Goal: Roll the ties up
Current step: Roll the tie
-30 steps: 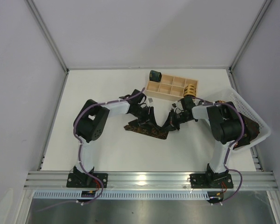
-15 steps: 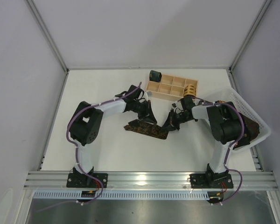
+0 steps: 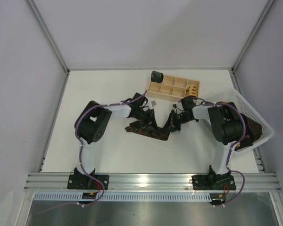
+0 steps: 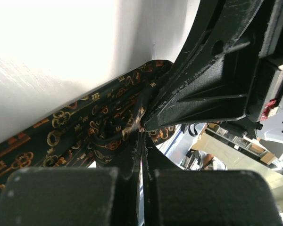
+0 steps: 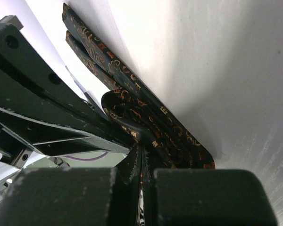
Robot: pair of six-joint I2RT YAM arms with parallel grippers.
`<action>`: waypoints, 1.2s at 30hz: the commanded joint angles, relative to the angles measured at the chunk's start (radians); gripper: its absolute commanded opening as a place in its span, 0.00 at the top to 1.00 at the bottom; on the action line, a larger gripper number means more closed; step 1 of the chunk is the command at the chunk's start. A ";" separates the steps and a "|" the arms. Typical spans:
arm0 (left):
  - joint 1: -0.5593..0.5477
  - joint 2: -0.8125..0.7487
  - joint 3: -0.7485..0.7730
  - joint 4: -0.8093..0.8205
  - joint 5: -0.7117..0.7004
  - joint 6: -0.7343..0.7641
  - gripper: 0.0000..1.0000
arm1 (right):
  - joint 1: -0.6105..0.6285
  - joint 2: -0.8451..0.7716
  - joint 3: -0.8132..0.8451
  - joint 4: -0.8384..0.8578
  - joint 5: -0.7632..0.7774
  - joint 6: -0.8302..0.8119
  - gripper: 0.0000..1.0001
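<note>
A dark tie with a gold pattern lies folded flat on the white table. Its right end bunches up into a small loop between the two grippers. My left gripper is shut, its tips pinching a raised fold of the tie. My right gripper faces it from the right, shut on the same end of the tie. Both fingertip pairs nearly touch. A dark green rolled tie and a tan-gold rolled tie sit at the wooden tray.
The pale wooden compartment tray stands just behind the grippers. A white mesh basket at the right edge holds more dark fabric. Grey walls close in the table on three sides.
The left gripper, open a second ago, pulled back slightly, then came down on the tie's right end and shut. The right gripper stayed shut in place.
</note>
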 commanded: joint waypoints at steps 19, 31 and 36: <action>0.028 0.127 -0.035 -0.081 -0.110 0.161 0.99 | -0.015 -0.241 -0.035 -0.208 0.274 -0.028 0.61; 0.035 0.155 -0.019 -0.105 -0.119 0.187 0.99 | -0.032 -0.181 -0.246 0.183 0.116 -0.012 0.23; 0.035 0.167 -0.008 -0.102 -0.114 0.181 1.00 | -0.032 -0.150 -0.249 0.195 0.161 -0.008 0.26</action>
